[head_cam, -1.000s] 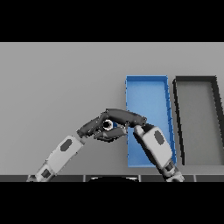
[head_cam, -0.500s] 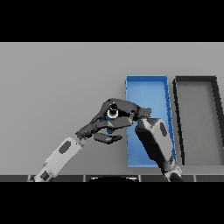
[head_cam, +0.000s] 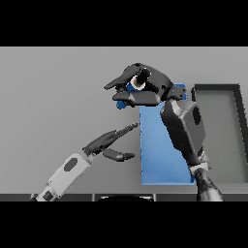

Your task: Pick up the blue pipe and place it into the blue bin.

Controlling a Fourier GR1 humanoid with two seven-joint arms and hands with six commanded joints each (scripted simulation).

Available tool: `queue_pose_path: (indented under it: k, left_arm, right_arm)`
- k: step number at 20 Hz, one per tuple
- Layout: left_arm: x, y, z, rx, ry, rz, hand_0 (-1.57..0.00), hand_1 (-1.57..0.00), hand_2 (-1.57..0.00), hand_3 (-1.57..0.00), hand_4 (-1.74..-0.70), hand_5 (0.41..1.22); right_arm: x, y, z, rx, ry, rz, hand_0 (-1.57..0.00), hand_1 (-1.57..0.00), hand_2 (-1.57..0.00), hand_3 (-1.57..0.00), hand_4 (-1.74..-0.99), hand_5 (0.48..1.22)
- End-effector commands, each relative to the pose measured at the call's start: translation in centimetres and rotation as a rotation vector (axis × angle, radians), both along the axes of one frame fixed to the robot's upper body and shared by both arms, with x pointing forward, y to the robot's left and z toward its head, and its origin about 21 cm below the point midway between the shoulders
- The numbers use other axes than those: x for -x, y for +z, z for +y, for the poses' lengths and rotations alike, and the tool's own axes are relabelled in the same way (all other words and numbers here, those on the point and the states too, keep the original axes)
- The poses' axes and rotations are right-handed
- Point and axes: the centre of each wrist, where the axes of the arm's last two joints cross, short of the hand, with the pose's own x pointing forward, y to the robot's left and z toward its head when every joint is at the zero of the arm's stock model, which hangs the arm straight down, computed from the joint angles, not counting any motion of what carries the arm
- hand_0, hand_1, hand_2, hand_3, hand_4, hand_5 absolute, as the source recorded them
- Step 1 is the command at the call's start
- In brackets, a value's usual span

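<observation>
My right hand (head_cam: 145, 87) is raised high over the table, its fingers and thumb curled round the blue pipe (head_cam: 133, 87). Both ends of the pipe show past the fingers. The hand hovers at the far left corner of the blue bin (head_cam: 160, 150), and my right forearm runs over the bin's right side. My left hand (head_cam: 109, 141) hangs lower, just left of the bin, with straight fingers pointing toward the bin and nothing in it.
A dark grey bin (head_cam: 220, 140) stands right beside the blue one, on its right. Grey table spreads to the left and far side.
The right hand has lifted the pipe up and away from the table, toward the bin's far corner. The left hand has let go of it and stretched its fingers.
</observation>
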Motion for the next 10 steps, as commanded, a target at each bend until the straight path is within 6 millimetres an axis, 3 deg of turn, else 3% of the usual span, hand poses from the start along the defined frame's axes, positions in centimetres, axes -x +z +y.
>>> queue_pose_path:
  k: [1, 5, 10]
  left_arm:
    - [-0.2, 0.0, 0.3, -0.009, 0.006, 0.001, 0.0, 0.0, 0.0, 0.0, -0.86, 0.484]
    - [-0.2, -0.2, 0.1, -0.024, 0.017, 0.011, 0.0, 0.0, 0.0, 0.0, -0.84, 0.477]
    - [-0.1, -0.1, 0.6, -0.045, 0.044, -0.001, 0.0, 0.0, 0.0, 0.0, -0.83, 0.463]
  right_arm:
    - [-0.7, 0.2, -0.5, -0.004, -0.043, 0.0, -1.57, -1.57, -1.57, -1.57, -1.497, 1.221]
    - [-4.1, 0.1, -4.0, 0.036, -0.279, 0.047, -1.57, -1.57, -1.57, -1.57, -1.498, 1.221]
    - [-7.3, -4.5, -9.1, 0.103, -0.508, 0.244, -1.57, -1.57, -1.57, -1.57, -1.499, 1.221]
